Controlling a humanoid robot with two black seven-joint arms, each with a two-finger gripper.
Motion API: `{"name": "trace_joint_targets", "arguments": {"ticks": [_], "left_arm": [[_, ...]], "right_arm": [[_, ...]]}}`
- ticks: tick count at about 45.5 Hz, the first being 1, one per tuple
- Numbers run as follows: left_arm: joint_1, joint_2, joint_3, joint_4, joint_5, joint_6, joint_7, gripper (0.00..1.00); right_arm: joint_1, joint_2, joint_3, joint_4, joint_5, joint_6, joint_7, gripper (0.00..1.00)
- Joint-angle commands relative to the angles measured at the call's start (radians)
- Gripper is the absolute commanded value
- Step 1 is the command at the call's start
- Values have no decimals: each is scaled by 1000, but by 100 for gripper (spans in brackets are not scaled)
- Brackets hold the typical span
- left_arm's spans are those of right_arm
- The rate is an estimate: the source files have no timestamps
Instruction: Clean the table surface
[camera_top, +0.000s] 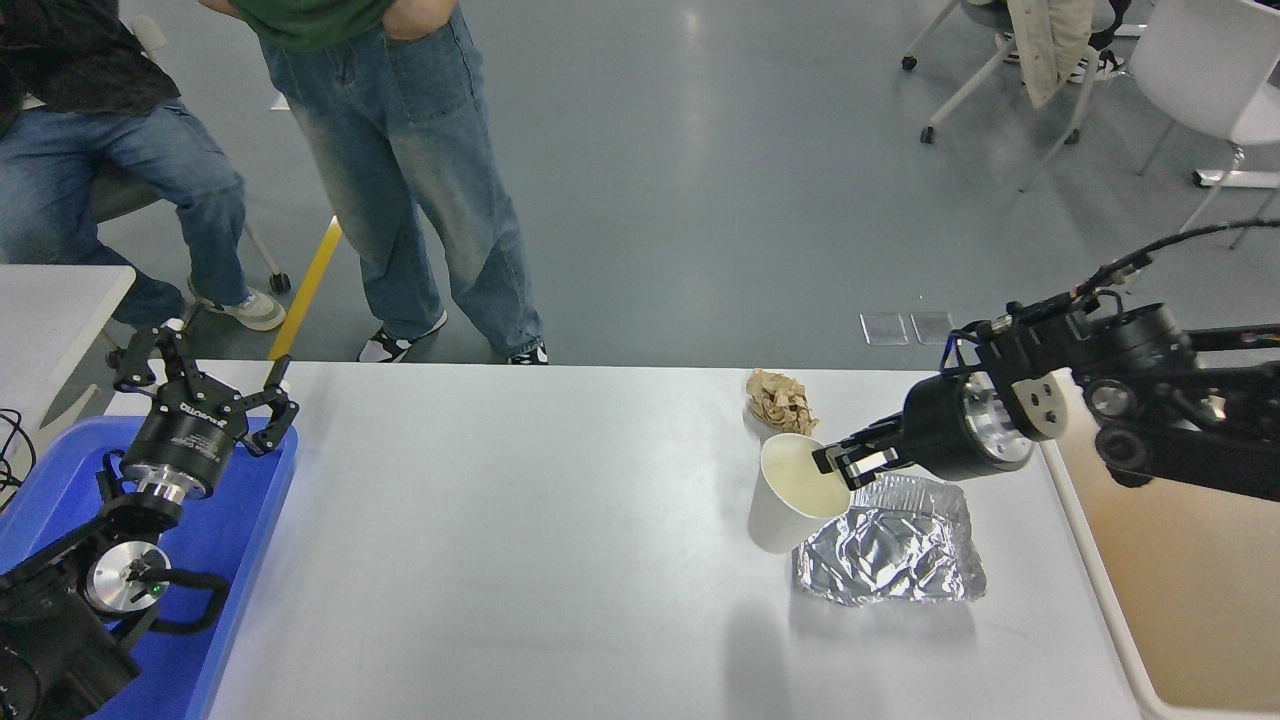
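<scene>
From the head view, my right gripper (838, 462) is pinched shut on the rim of a white paper cup (790, 495), its fingers clamping the near wall; the cup hangs tilted, mouth turned up and toward my arm, above a crumpled sheet of silver foil (885, 555). My left gripper (205, 380) sits parked with fingers spread wide over a blue plastic tray (235, 530) at the lower left. The plain matte white table surface (520, 540) fills the middle, its long axis running left to right. A crumpled brown paper wad (782, 400) lies near its far edge, and a beige plastic bin (1180, 590) stands beside its right end.
</scene>
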Motion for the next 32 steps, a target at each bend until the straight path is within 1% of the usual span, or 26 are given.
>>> {"name": "trace_joint_targets", "arguments": {"ticks": [1, 5, 10, 11, 14, 19, 25, 32], "left_arm": [[0, 0, 0, 0, 0, -1, -1, 100], [0, 0, 0, 0, 0, 1, -1, 100], [1, 0, 0, 0, 0, 1, -1, 100], [1, 0, 0, 0, 0, 1, -1, 100], [1, 0, 0, 0, 0, 1, -1, 100], [1, 0, 0, 0, 0, 1, -1, 100], [1, 1, 0, 0, 0, 1, -1, 100], [1, 1, 0, 0, 0, 1, -1, 100]], "right_arm": [[29, -202, 189, 32, 18, 161, 22, 0], [24, -265, 242, 30, 49, 180, 24, 0], [13, -354, 246, 24, 56, 174, 22, 0], [7, -398, 248, 21, 58, 171, 22, 0], [-2, -458, 246, 17, 78, 161, 24, 0], [-7, -523, 237, -9, 121, 148, 24, 0], [-36, -569, 223, -60, 174, 89, 25, 0], [-125, -571, 217, -141, 213, -19, 25, 0]]}}
